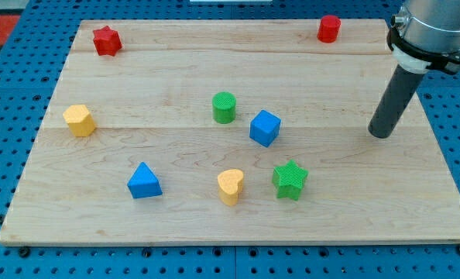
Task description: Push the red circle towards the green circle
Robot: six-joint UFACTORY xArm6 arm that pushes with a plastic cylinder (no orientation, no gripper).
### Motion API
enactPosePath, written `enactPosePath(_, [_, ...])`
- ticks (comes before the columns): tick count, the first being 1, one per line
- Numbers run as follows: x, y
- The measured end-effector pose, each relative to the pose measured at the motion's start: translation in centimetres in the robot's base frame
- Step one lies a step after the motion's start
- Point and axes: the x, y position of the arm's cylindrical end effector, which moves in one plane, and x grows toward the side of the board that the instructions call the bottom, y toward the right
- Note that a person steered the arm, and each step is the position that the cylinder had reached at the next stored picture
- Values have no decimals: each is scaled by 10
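The red circle (328,29) stands near the board's top edge, right of centre. The green circle (224,107) stands near the board's middle, well down and to the left of it. My tip (380,135) rests on the board at the right side, below and to the right of the red circle and far to the right of the green circle. It touches no block.
A blue cube (265,128) sits just right of the green circle. A red star (106,40) is at the top left, a yellow hexagon (79,120) at the left. A blue triangle (144,181), a yellow heart (231,186) and a green star (290,180) lie along the bottom. The wooden board (416,201) ends in a blue pegboard.
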Motion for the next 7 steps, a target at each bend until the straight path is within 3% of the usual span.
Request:
enactPosePath(1, [-65,-19])
enactPosePath(2, [-112,14])
enactPosePath(3, [-194,39])
enactPosePath(4, [-236,28])
enactPosePath(6, [-217,-131])
enactPosePath(7, [-229,-159])
